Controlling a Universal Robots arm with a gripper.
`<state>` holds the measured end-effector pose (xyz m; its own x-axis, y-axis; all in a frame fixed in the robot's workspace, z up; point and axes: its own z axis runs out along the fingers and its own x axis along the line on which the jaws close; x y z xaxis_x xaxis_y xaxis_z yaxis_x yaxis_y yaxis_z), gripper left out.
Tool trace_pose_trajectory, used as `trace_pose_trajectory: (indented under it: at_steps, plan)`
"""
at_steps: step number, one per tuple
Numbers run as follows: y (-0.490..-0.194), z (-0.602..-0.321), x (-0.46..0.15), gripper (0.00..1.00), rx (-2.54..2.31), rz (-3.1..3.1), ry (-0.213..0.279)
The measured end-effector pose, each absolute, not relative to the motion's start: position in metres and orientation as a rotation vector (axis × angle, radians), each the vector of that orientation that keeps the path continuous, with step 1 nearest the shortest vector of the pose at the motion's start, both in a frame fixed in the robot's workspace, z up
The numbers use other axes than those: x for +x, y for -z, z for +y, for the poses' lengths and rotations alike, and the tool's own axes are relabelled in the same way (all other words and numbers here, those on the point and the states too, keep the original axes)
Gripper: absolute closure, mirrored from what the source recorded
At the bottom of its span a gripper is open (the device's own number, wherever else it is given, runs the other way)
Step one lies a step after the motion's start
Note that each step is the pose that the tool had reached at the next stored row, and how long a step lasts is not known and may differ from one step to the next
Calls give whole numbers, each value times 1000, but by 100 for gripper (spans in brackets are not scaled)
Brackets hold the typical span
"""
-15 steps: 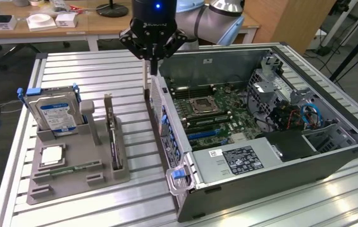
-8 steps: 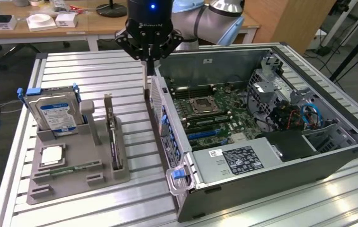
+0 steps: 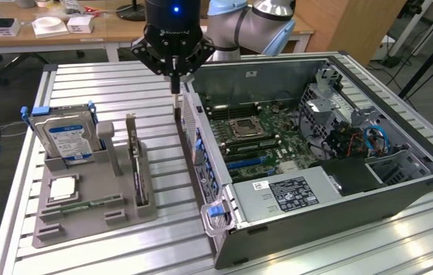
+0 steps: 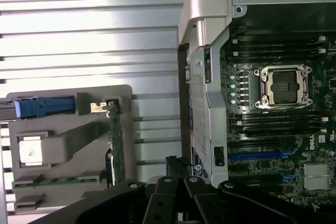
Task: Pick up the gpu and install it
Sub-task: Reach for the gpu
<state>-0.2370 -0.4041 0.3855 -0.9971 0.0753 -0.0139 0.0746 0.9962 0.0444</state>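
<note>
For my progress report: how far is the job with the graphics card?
Done: nothing visible; the thin green circuit-board gpu stands edge-on in the grey plastic holder. In hand: nothing; the black gripper hangs shut beside the open grey computer case. Left: both pickup and installation.

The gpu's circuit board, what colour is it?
The gpu board is green; the wrist view shows it best.

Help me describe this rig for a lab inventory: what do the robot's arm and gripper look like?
The arm is built of rounded silver-grey tubes with light blue joint caps. The gripper has a glossy black body with a small blue light and pale lettering. Black linkage bars taper down to narrow dark fingers.
</note>
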Motion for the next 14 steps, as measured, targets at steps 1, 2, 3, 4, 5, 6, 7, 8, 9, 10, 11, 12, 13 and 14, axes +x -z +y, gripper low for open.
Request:
trace_pose_trajectory:
  at_steps: [1,2,3,4,5,6,7,8,9,10,11,12,13,14]
  plan:
    - [-385,-405,-238,89,117,3123,-68]
    - [-385,-405,-239,89,117,3123,-68]
    - [-385,-405,-240,89,117,3123,-68]
    - [-385,-406,-241,89,117,3123,-69]
    - [-385,-406,-242,89,117,3123,-68]
    - [-385,-407,-244,89,117,3123,-69]
    - [-385,-407,-245,89,117,3123,-69]
    - [-385,-408,-246,89,117,3123,-69]
    - [-385,-408,-248,89,117,3123,-69]
    - [-385,-408,-249,89,117,3123,-69]
    - [-385,-409,-251,89,117,3123,-68]
    - [-385,-409,-252,89,117,3123,-68]
    - [-385,-410,-253,89,117,3123,-69]
    - [-385,-410,-255,89,117,3123,-68]
